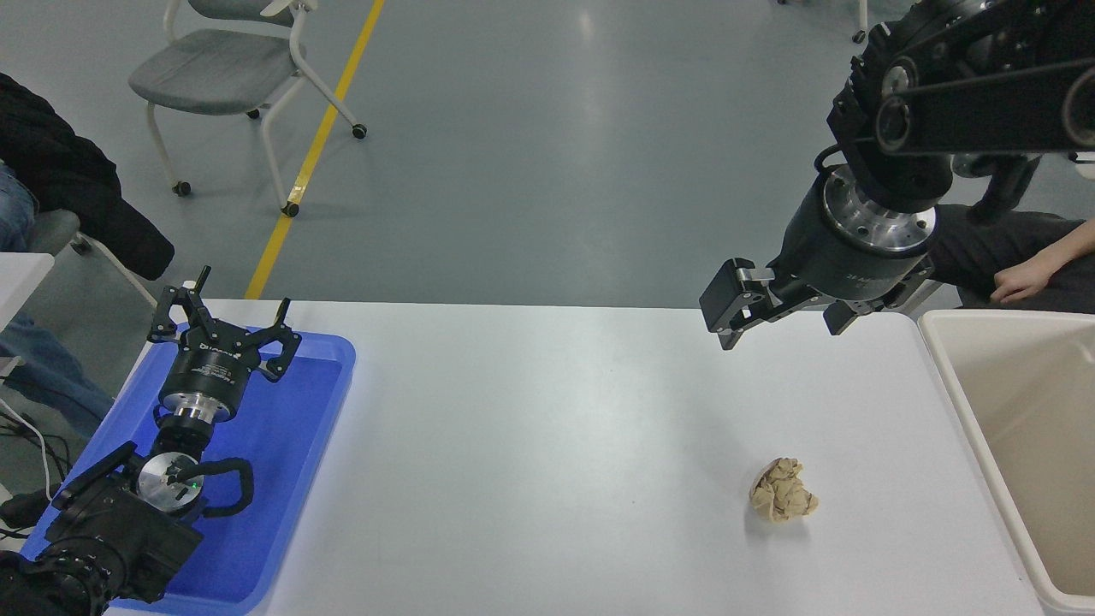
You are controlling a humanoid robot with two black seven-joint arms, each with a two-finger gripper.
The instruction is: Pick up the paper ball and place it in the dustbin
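The paper ball (782, 490), a wrinkly tan wad, lies on the white table (547, 428) at the front right. The dustbin (949, 376), a cream-beige tub, stands at the table's right edge and looks empty as far as it shows. My right gripper (783, 318) hangs open and empty, high above the table's far right part, well above and beyond the ball. My left gripper (224, 318) is open and parked over the blue tray at the left.
A shallow blue tray (316, 411) lies on the table's left end under the left arm. A person's hand (1022, 281) rests beyond the dustbin at the right. Another person sits at the far left. A grey chair (231, 68) stands on the floor behind.
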